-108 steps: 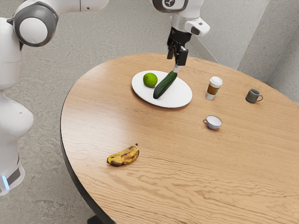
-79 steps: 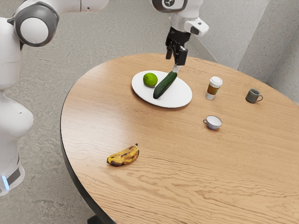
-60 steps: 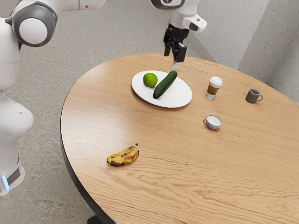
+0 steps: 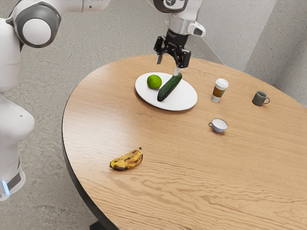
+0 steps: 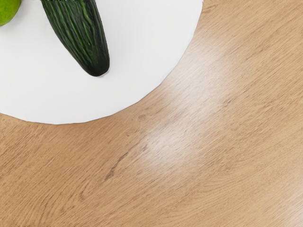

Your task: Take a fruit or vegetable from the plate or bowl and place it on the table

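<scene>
My gripper point(image 4: 168, 68) hangs over the far side of the plate in the exterior view, open, its two fingers spread wide with nothing between them. Below it lies a dark green cucumber point(image 4: 169, 87) on the white oval plate point(image 4: 187, 101); one fingertip overlaps the cucumber's far end in that view, and contact cannot be told. A green lime point(image 4: 154, 82) rests on the plate beside the cucumber. The wrist view has the cucumber's end point(image 5: 87, 42), part of the lime point(image 5: 7, 10), the plate point(image 5: 137, 61) and bare wood of the table point(image 5: 189, 156).
A spotted banana point(image 4: 126, 160) lies on the table point(image 4: 192, 167) nearer the exterior view's camera. Toward that view's right stand a lidded coffee cup point(image 4: 219, 90), a small white cup point(image 4: 219, 125) and a grey mug point(image 4: 260, 98).
My hand has moved a little toward the exterior view's left and turned, so the two fingers now show spread apart. Cucumber, lime and plate have stayed where they were.
</scene>
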